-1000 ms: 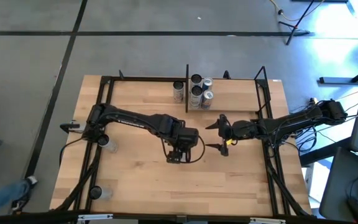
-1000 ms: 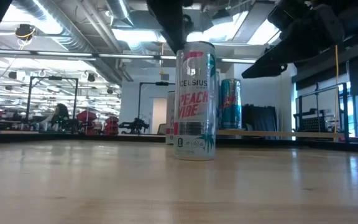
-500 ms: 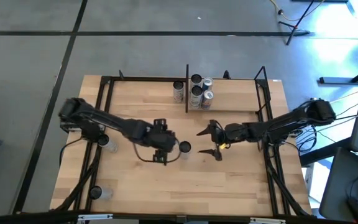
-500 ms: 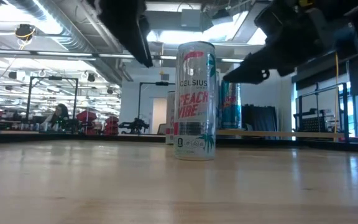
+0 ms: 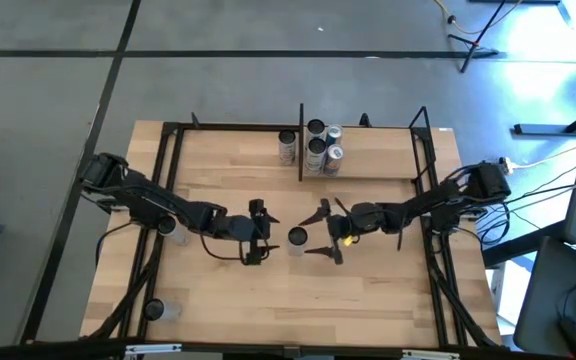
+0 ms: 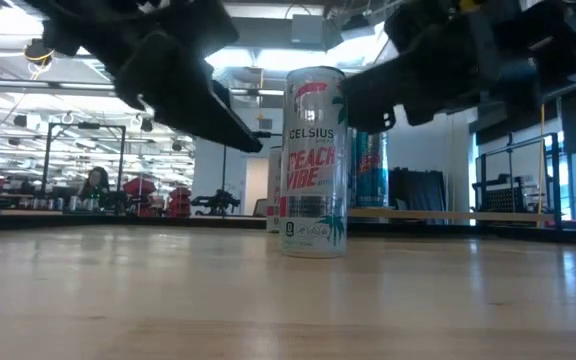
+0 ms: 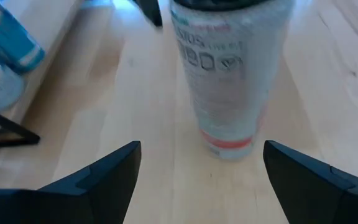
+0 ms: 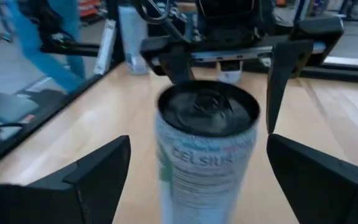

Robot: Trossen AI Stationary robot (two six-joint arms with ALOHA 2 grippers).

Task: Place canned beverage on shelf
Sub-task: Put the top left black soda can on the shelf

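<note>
A white Celsius can stands upright on its base on the wooden table's middle; it also shows in the low view. My left gripper is open on the can's left, its fingers slanting down toward the can. My right gripper is open on the can's right, with the can just in front of its spread fingers. Neither touches it. The shelf, a board bay between thin black uprights, lies at the table's far edge, right of middle.
Several cans stand at the shelf's left end, and one more stands just left of its black divider. Black frame rails run along the table's left and right sides. Bare board lies near of the can.
My left gripper has drawn back from over the can toward the table's left edge and tipped up to slant down toward it. My right gripper has gone toward the table's left edge, up to the can. The can has stayed upright in place.
</note>
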